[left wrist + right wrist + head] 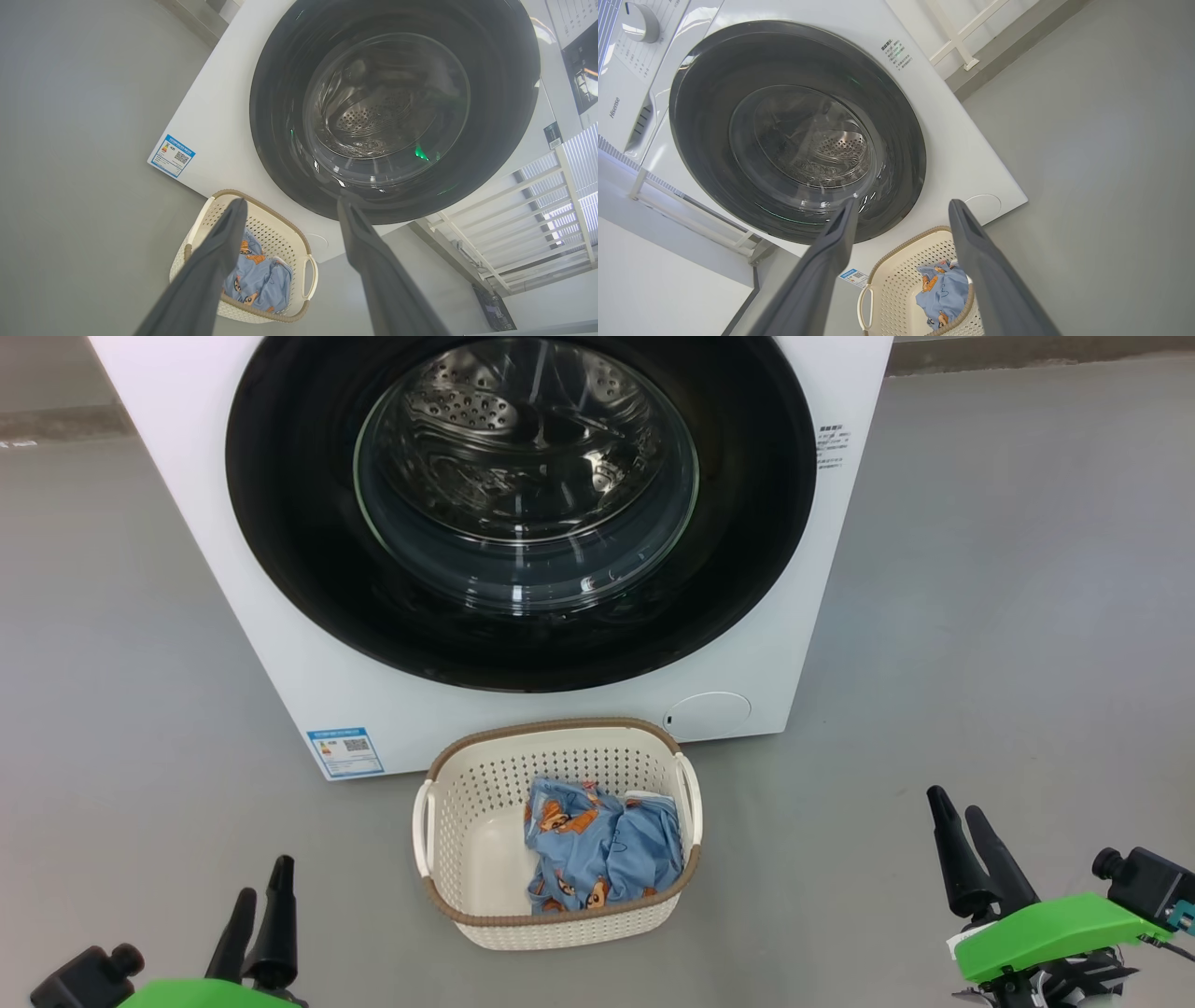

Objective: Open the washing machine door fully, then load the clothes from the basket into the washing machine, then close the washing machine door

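Observation:
The white washing machine (pixel 280 644) stands ahead with its round black door (pixel 280 551) shut; the steel drum shows through the glass. On the floor before it sits the cream basket (pixel 467 803) holding the light blue bear-print clothes (pixel 602 845). My left gripper (pixel 261 882) is at the lower left, open, nothing between its fingers. At the lower right my right gripper (pixel 957 807) is also open and empty. Both hang well short of the basket. The wrist views show the door (pixel 280 140) (pixel 705 116), basket (pixel 280 233) (pixel 896 280) and clothes (pixel 261 280) (pixel 945 289) beyond my open left gripper (pixel 289 207) and right gripper (pixel 901 207).
Grey floor (pixel 1008 616) spreads on both sides of the machine. A blue label (pixel 345 751) sits at the machine's lower left and a round filter cover (pixel 707 714) at its lower right. A white railing (pixel 537 210) stands beside the machine.

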`<state>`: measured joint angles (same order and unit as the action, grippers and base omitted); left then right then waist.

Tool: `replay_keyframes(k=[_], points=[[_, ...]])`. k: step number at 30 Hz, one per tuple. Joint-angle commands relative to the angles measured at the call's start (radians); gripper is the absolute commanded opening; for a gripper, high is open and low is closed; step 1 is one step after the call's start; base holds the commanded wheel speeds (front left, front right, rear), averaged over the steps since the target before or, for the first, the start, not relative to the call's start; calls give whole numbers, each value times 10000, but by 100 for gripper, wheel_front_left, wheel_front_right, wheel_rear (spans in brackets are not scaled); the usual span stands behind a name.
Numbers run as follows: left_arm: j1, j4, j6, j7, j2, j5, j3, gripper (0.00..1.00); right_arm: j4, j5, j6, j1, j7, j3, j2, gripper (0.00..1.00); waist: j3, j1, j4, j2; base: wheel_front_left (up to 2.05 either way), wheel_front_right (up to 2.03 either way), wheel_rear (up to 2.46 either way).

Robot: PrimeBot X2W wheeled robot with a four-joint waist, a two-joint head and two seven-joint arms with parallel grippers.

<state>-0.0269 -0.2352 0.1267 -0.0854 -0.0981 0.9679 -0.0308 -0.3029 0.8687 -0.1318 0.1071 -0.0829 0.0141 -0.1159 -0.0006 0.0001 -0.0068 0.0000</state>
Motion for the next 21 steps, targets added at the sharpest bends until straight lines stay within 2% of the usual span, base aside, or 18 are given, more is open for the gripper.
replay_keyframes(k=[1,21], points=[[-450,289,25,-164,-270,-422,131,100,278,-472,6,487,-200,-191,-159,100,-10,-1,-15,0,0,0,0],[-580,-482,30,-724,-492,-2381,-109,100,-936,-2460,8,1125,-738,-776,-408,100,-162,-1,-30,0,0,0,0]])
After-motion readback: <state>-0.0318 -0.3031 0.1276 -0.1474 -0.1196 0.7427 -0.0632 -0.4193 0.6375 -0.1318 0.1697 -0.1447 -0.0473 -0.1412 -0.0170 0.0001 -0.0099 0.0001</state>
